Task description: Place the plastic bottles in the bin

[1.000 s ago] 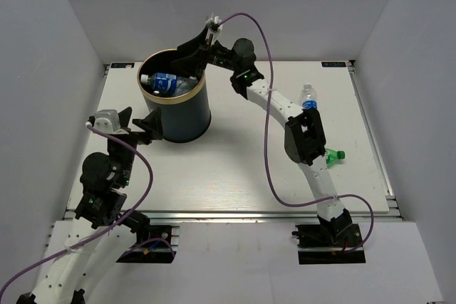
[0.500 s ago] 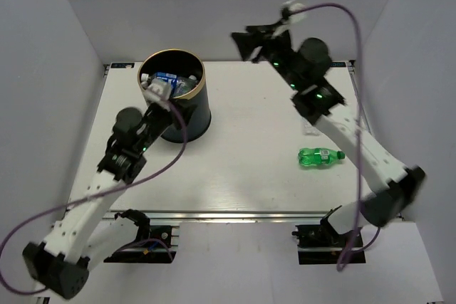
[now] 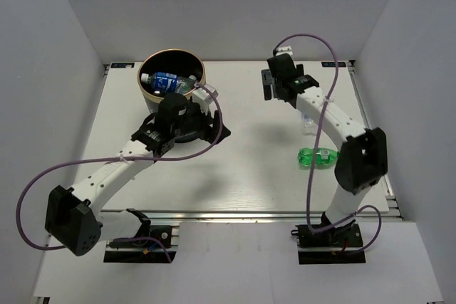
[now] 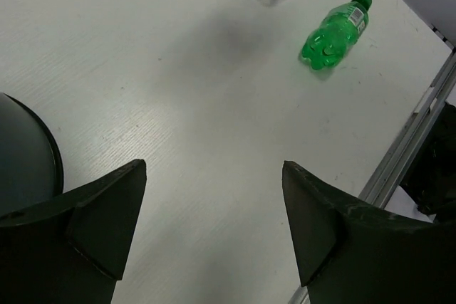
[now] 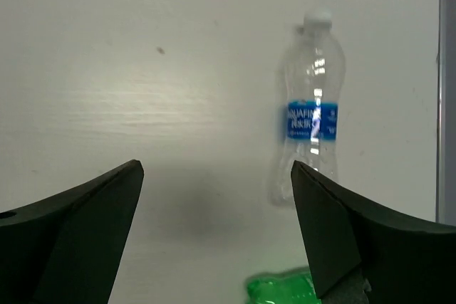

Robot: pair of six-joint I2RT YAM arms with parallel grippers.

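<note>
Bottles (image 3: 165, 82) are seen inside the bin (image 3: 171, 51). A green bottle (image 4: 331, 30) and a clear bottle (image 5: 311, 129) are left lying on the worktop (image 3: 242, 176). The left fingers (image 4: 107, 211) and the right fingers (image 5: 78, 226) are opened wide, and nothing is held.

Robot lab, white-walled enclosure (image 3: 64, 33), bolted arms (image 3: 107, 176)

A blue-labelled bottle (image 3: 164, 82) lies inside the bin (image 3: 142, 85), and a green bottle (image 3: 317, 156) lies on the table (image 3: 242, 169).

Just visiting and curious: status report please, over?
Left gripper open, empty, beside bin. Right gripper open, empty, left of Aquafina bottle. Green bottle beside it, both lying on table. Nothing blocking them.
</note>
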